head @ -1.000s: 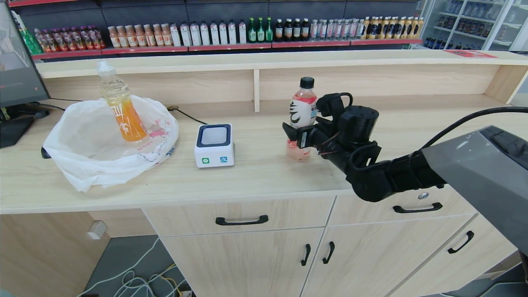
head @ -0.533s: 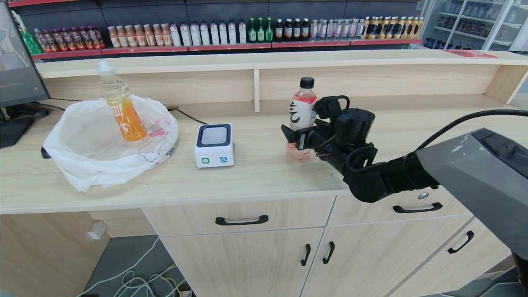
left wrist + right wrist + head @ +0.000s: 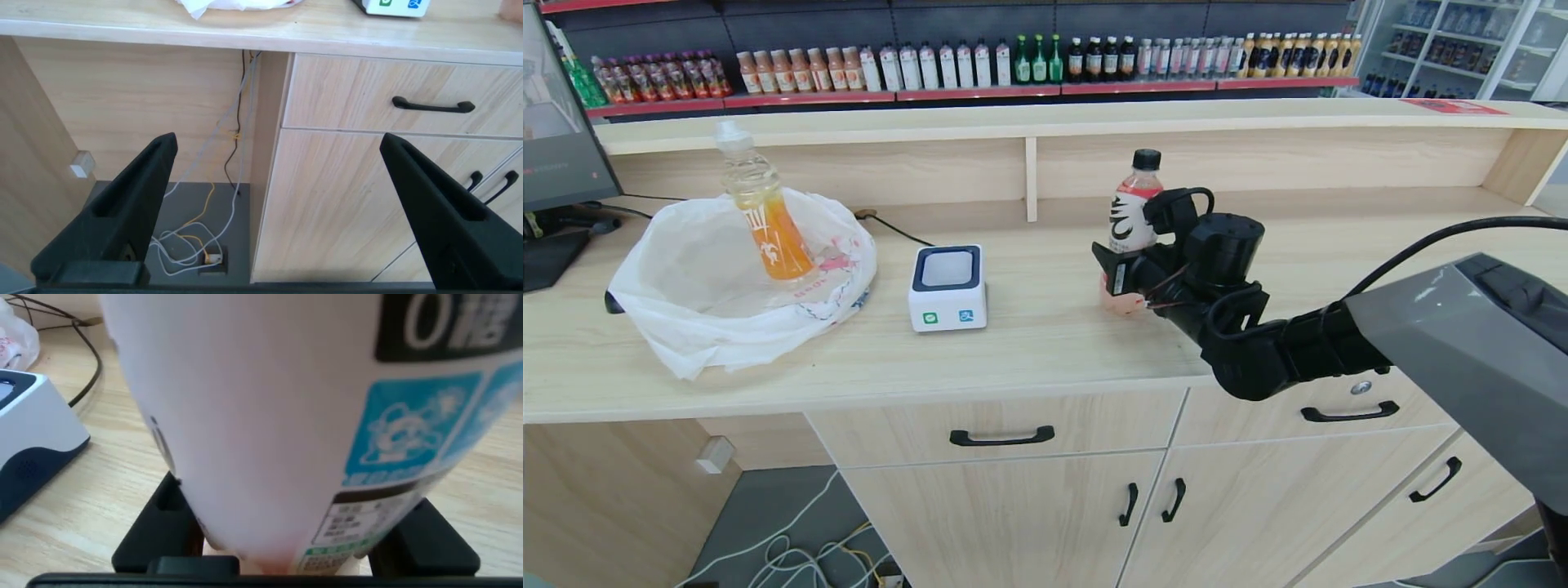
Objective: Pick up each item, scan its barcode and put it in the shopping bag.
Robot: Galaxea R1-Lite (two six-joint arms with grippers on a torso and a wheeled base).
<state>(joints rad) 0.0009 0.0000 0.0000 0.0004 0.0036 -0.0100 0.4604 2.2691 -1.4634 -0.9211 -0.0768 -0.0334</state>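
A pink drink bottle (image 3: 1131,224) with a black cap stands on the counter (image 3: 1029,343) right of the scanner, leaning a little to the right. My right gripper (image 3: 1121,276) is shut on its lower half from the right side. In the right wrist view the bottle (image 3: 278,416) sits between the black fingers (image 3: 155,539). The white scanner (image 3: 947,286) is at the counter's middle. At the left lies the white shopping bag (image 3: 711,310), with an orange drink bottle (image 3: 764,216) standing in it. My left gripper (image 3: 278,139) hangs open just above counter height, facing the cabinet front.
A raised back ledge (image 3: 1045,122) runs along the counter's far side, with a divider (image 3: 1030,180) behind the scanner. A monitor (image 3: 560,139) stands at the far left. A cable (image 3: 894,229) runs behind the scanner. Drawers with black handles (image 3: 433,104) sit under the counter.
My right gripper's fingers have shut on the pink bottle. The bottle has tipped and shifted slightly to the right. The bag, scanner and orange bottle have not moved.
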